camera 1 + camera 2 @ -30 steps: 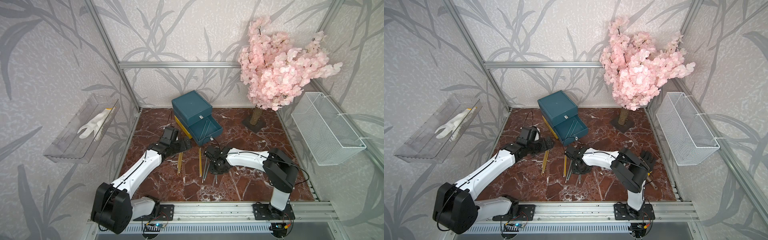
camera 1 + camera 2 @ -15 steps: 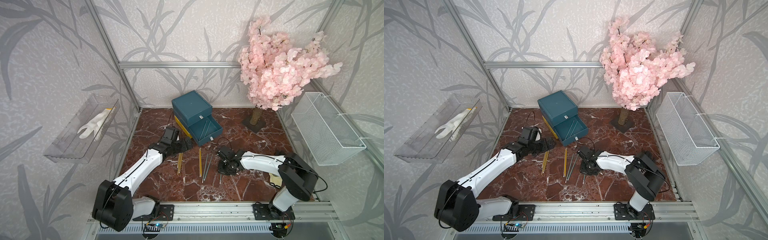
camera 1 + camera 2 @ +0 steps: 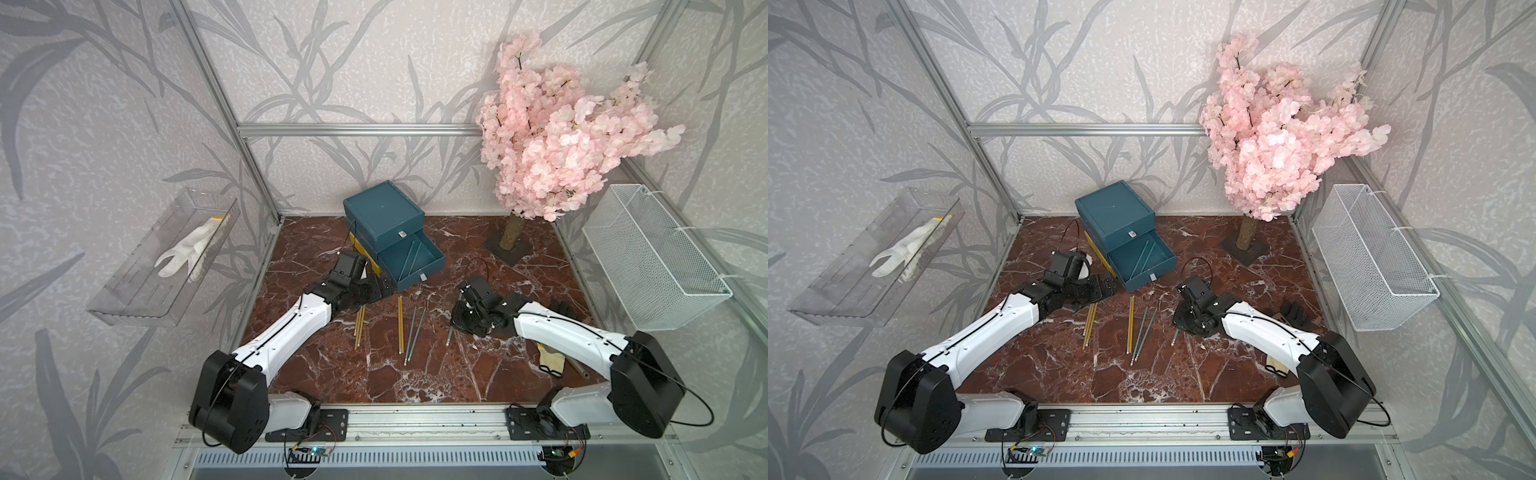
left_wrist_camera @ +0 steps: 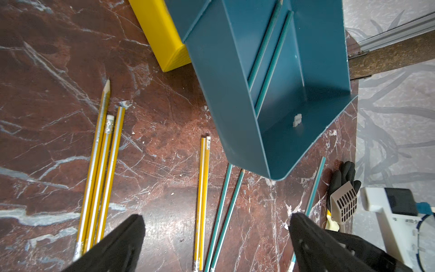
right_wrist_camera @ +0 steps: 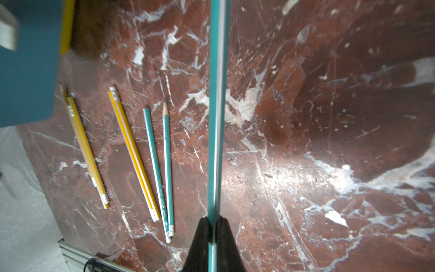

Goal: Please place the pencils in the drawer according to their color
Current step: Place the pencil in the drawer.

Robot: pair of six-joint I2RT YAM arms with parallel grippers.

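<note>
Item 1, right gripper (image 5: 214,222): I log it clamped on one teal pencil (image 5: 217,94), which runs straight out past its fingertips.

Item 2, left gripper (image 4: 216,217): jaws wide apart, holding nothing. Under the gap lie a yellow pair (image 4: 202,200) and a teal pair (image 4: 223,212) on the marble (image 4: 164,117), with a yellow trio (image 4: 101,176) just outside one finger.

Item 3, drawer (image 3: 384,216): just ahead of the left gripper, teal tier (image 4: 282,141) pulled out, two teal pencils (image 4: 270,66) inside, yellow tier (image 4: 162,40) lowest.

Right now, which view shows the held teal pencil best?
Right wrist view: the teal pencil runs close-up from the shut right gripper. Both top views show only a short end; left wrist, part of its shaft.
</note>
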